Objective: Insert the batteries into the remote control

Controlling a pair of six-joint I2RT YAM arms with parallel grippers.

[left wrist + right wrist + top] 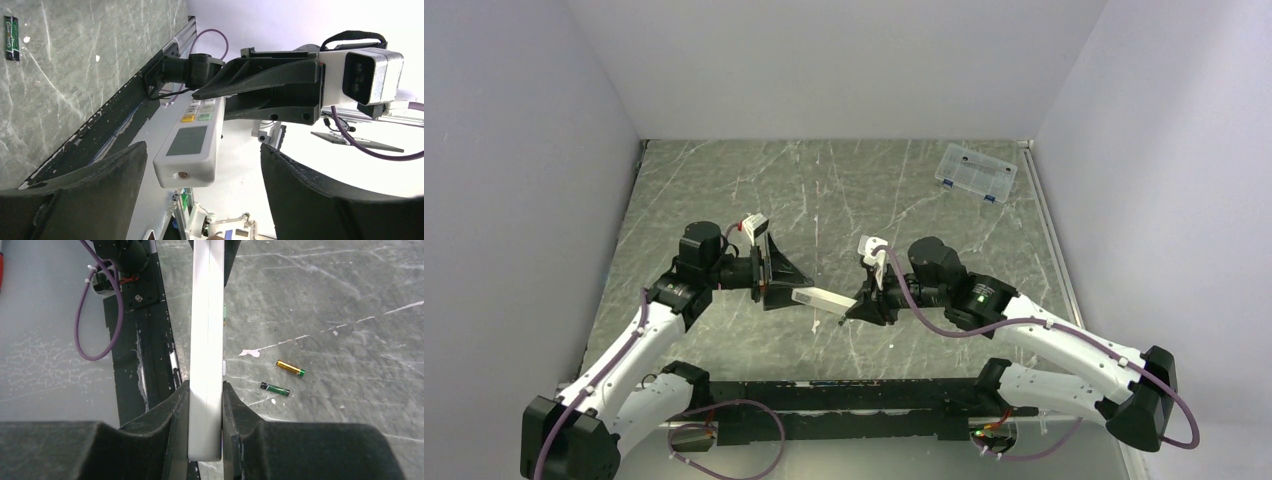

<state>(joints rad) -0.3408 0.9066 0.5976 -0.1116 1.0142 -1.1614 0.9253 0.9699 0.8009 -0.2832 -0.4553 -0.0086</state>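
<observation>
1. Closest to the lens, the black fingers of the right gripper [205,390] pinch the broad faces of the slim white plastic bar of the remote control [206,330], holding it clear of the marbled grey-green table top [325,300].
2. The left gripper [202,147] stands wide open. Its two dark fingers straddle the free end of the remote control with a gap on either side, touching nothing.
3. The button face and small grey screen point toward the left wrist camera. The back is out of sight, so it cannot be told whether the battery recess is uncovered.
4. The small gold battery [291,368] and the small dark green battery [275,389] lie flat on the table top, near each other but apart. They sit below and to one side of the clamped bar, and neither is loaded.
5. A small flat white sliver [250,353] rests just beside them; the clear plastic compartment box [975,172] sits well apart at the far corner.
6. The step in hand looks like a hand-over, with the right arm alone bearing the remote control.
7. Next, the free left gripper would likely need to close on the free end of the remote control. It must pinch the remote control squarely before the right gripper lets go.
</observation>
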